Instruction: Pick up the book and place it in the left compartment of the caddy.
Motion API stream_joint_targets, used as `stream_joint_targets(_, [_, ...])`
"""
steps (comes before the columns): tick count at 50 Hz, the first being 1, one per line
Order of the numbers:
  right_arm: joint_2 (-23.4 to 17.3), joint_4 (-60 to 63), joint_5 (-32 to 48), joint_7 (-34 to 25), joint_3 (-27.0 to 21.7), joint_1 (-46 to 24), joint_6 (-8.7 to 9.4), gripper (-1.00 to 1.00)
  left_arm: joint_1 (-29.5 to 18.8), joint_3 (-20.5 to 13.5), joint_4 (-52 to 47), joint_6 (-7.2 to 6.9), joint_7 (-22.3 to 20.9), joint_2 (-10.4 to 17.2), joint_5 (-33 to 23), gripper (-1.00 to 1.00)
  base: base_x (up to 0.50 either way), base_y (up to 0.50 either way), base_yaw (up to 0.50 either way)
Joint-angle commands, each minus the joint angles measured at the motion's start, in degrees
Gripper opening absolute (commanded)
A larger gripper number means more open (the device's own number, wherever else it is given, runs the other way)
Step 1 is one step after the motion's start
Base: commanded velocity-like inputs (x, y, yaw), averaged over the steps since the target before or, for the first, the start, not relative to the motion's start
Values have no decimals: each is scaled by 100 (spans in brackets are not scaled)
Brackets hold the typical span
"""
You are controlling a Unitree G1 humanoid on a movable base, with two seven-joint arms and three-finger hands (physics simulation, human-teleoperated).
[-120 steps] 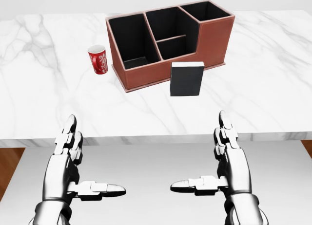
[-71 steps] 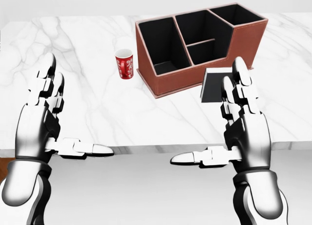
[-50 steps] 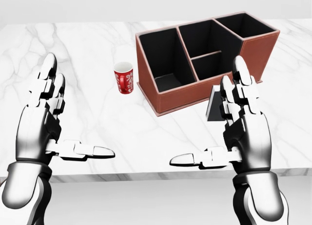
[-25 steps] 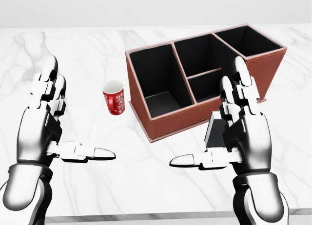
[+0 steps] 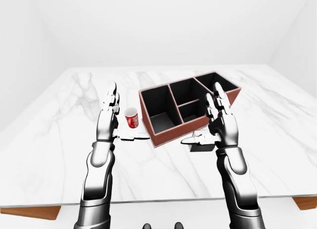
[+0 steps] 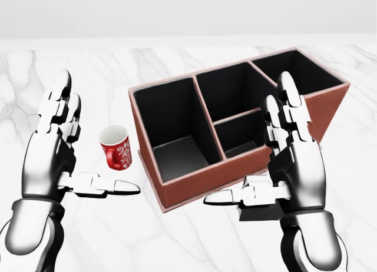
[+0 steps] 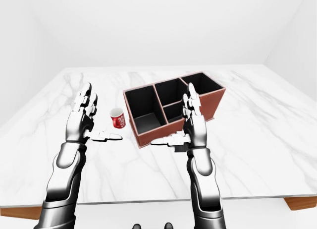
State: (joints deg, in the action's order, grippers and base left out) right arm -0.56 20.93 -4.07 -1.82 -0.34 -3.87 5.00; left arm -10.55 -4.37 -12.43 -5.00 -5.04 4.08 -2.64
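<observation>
A white marble table (image 6: pixel 177 236) fills the head view, and on it stands a reddish-brown caddy (image 6: pixel 235 178) with black insides, set at an angle so that its long side runs from lower left to upper right. It has a tall left compartment (image 6: pixel 171 130), a middle section split into 2 smaller bins, and a right compartment (image 6: pixel 297 75) at the upper right of the view. All of these show only black walls and floors. Just left of the caddy, apart from it, a red cup (image 6: pixel 116 146) with a white pattern stands upright. The left hand (image 6: pixel 53 151) is raised at the left of the head view, fingers (image 6: pixel 59 104) straight and pointing up, thumb stretched sideways toward the cup, gripping nothing. The right hand (image 6: pixel 294 160) is held the same way at the right, its fingers (image 6: pixel 288 104) extended upward and thumb reaching left, over the caddy's near wall in this view. The dark book (image 6: pixel 259 212) is mostly hidden behind that hand: only a dark slab shows below the thumb and palm, on the table just beside the caddy's lower edge; the left-eye view shows it too (image 5: pixel 202 148). Whether the hand touches the book cannot be told, but the fingers are not closed round it.
</observation>
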Motion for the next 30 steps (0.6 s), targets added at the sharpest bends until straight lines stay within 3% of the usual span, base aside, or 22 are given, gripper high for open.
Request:
stream_joint_targets(1, [19,-28,58,-7,50,17,0,100,23,-1,32,0,0,0,-10,100,34,-1,0])
stream_joint_targets(11, [25,-101,118,-7,72,19,0,100,63,10,27,0,7,-17,-18,100,28,0,0])
stream_joint_targets(26, [11,-90,158,-76,54,6,0,100,-17,-16,123,0,3,12,-1,100,1,0,0])
stream_joint_targets(30, [16,-79,151,-108,74,9,0,100,-30,-23,122,0,3,20,5,100,34,0,0])
